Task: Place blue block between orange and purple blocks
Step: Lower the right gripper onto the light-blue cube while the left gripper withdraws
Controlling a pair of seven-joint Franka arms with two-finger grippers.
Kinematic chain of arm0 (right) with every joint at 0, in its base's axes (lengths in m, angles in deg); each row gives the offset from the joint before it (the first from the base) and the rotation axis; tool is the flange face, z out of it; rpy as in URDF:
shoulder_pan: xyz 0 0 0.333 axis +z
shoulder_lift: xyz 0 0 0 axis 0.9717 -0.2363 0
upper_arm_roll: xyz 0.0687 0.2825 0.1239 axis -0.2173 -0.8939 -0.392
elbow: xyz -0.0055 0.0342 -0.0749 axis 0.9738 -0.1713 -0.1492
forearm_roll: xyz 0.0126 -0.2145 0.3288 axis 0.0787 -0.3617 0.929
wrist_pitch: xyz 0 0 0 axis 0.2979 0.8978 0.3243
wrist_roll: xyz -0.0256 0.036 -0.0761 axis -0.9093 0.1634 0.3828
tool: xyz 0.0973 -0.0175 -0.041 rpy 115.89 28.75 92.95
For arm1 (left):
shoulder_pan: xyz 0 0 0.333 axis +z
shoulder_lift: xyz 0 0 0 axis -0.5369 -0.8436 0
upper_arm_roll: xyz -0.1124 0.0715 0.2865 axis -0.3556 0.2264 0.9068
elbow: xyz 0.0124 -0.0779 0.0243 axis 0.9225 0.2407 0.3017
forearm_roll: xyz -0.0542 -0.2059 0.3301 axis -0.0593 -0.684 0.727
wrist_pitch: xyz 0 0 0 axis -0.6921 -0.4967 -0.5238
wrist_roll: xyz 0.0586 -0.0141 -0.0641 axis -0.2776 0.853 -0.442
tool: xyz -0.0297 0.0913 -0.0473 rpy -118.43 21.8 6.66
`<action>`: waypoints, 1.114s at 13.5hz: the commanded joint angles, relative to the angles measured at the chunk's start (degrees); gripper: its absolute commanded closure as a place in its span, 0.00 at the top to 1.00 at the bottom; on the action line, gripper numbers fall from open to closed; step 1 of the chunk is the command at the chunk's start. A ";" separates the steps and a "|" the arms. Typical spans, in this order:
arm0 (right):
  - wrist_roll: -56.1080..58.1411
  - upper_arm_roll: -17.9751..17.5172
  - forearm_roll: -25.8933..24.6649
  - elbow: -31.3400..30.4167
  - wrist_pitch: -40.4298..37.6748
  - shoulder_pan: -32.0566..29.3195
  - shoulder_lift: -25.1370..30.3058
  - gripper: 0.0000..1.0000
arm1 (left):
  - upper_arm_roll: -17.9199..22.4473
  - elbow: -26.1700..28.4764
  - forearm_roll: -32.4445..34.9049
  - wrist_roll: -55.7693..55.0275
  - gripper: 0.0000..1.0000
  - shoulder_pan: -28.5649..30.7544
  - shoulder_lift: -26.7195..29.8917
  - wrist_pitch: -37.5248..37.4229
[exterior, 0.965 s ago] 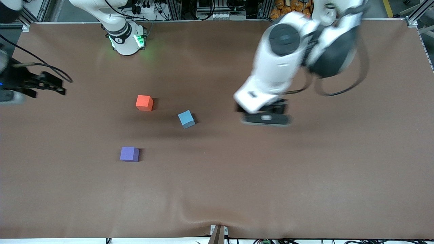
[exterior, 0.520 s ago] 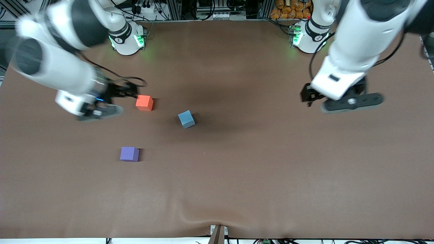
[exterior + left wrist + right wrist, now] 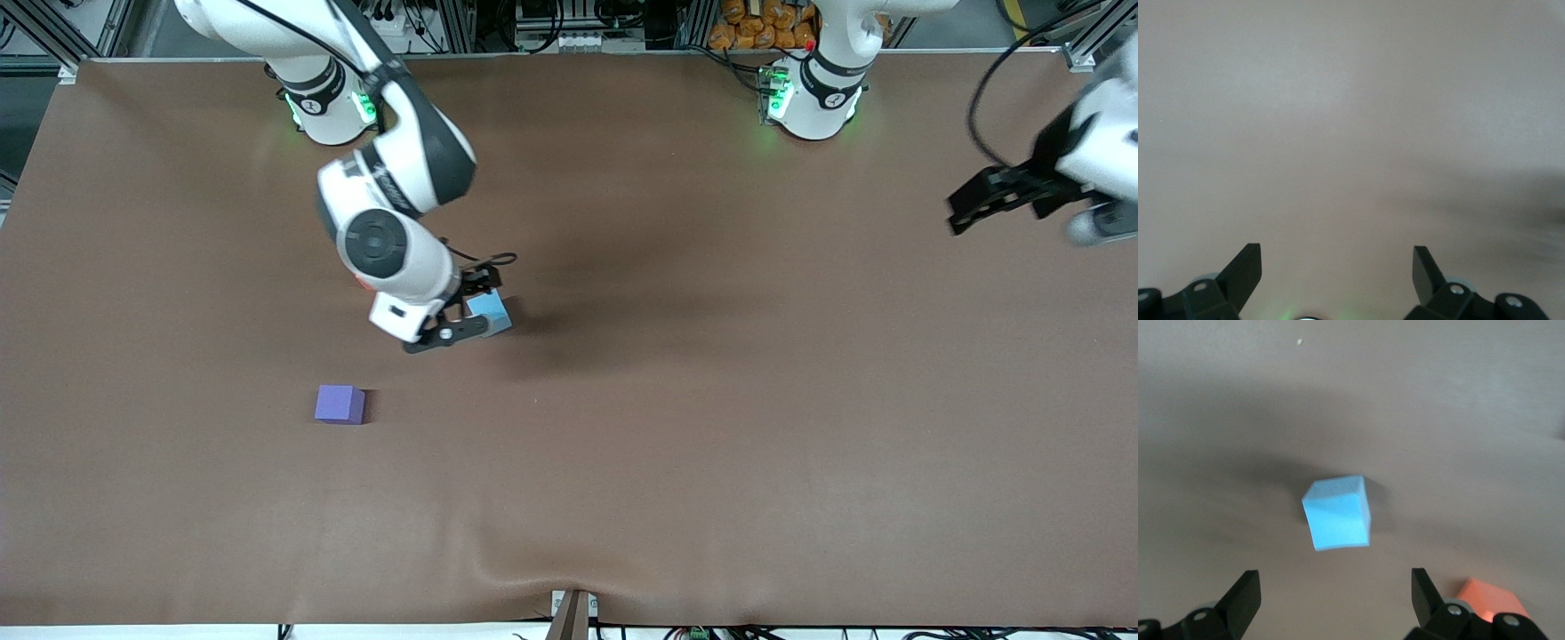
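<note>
Hovering over the blue block [image 3: 1337, 513], the right gripper [image 3: 1331, 597] is apart; block looks light, probably foam, so pinch its flat sides. Left gripper [image 3: 1337, 273] waits apart.

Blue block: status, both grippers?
Right gripper open over blue block, not gripping. Left gripper open, waiting at its table end. Orange block mostly hidden beneath right arm; purple block nearer camera. Nothing blocking.
</note>
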 commanded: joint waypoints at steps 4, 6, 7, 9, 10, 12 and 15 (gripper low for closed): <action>0.04 0.87 0.13 -3.55 10.09 3.57 -4.26 1.00 | 0.30 5.56 -1.43 5.94 1.00 0.96 5.14 1.99; 0.04 0.88 -0.05 -3.81 10.00 3.66 -4.35 1.00 | 0.39 5.56 -3.35 6.05 1.00 1.05 5.41 0.49; 0.04 0.88 -0.49 -3.98 10.00 3.66 -4.44 1.00 | 0.48 5.47 -4.49 5.88 1.00 1.05 5.32 0.49; 0.04 0.88 -2.15 -4.60 10.88 3.66 -4.70 1.00 | 0.30 4.60 -4.68 6.05 1.00 0.88 4.88 0.49; 0.04 0.88 -2.68 -5.99 12.19 3.66 -4.70 1.00 | 0.30 4.42 -4.68 6.31 1.00 0.96 4.70 0.49; 0.56 0.88 -3.04 -8.72 16.66 3.66 -4.70 1.00 | 0.30 4.33 -4.68 6.40 1.00 0.79 4.53 0.49; 0.57 0.88 -3.04 -9.52 18.53 3.75 -5.14 1.00 | 0.21 4.24 -4.59 6.58 1.00 0.88 4.53 0.49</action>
